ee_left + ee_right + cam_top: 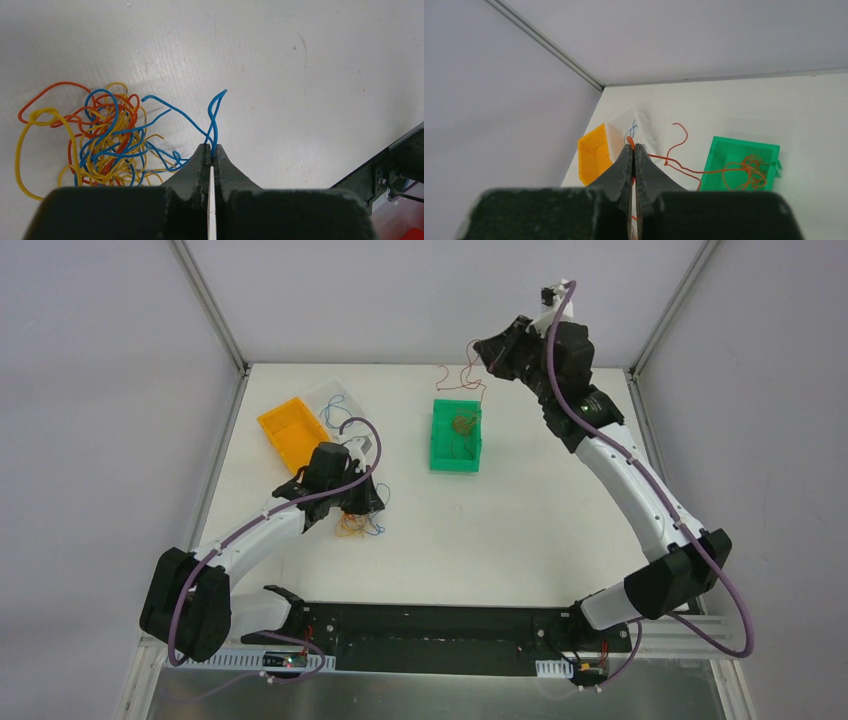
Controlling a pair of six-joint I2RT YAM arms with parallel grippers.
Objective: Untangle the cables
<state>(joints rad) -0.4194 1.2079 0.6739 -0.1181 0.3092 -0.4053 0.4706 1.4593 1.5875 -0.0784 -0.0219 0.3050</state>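
Observation:
A tangle of orange, blue and yellow cables lies on the white table, also seen in the top view. My left gripper is shut on a blue cable at the tangle's right edge; it sits low over the table. My right gripper is shut on an orange cable and is held high at the far side. That cable trails down into the green bin, where several orange cables lie.
A green bin stands mid-table at the back. An orange bin and a white bin with a blue cable stand at the back left. Metal frame posts rise at the table's far corners.

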